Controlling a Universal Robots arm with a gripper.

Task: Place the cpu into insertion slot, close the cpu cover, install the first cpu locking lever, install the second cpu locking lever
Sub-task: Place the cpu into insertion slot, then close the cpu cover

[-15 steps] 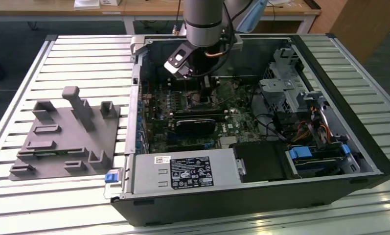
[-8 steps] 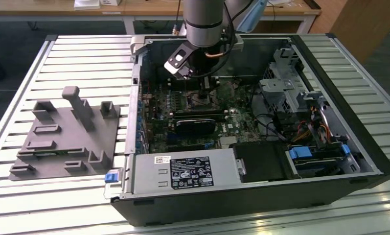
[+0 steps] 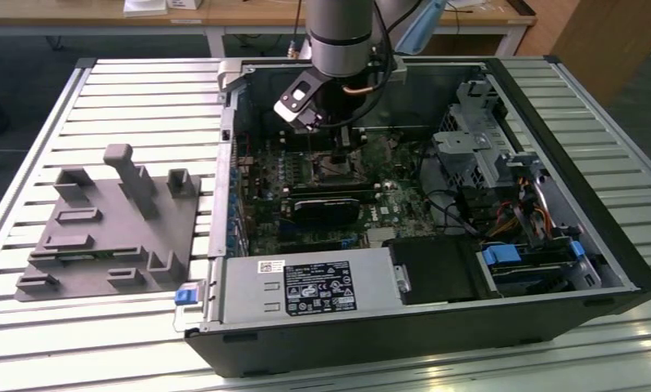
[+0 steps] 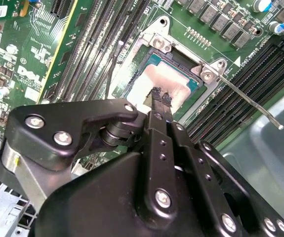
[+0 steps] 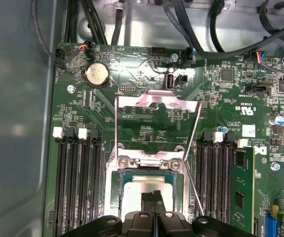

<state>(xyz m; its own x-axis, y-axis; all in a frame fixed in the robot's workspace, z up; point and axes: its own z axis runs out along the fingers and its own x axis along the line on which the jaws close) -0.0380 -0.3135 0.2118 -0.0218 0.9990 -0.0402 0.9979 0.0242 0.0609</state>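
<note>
Gripper (image 4: pixel 159 96) fingers pinched together, gripping nothing, tips at the face of the cpu (image 4: pixel 169 79), likely pressing it home. Cpu sits in the insertion slot (image 4: pixel 181 62), upper centre of the exterior view. The cpu cover (image 5: pixel 156 100) is swung open and 2 locking levers are raised, giving access.

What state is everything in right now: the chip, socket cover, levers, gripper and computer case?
Chip: seated in the socket, uncovered.
Socket cover: open, swung back off the chip.
Levers: unlatched, standing free.
Gripper: shut, tips at the chip's face.
Computer case: open, side panel off.
</note>
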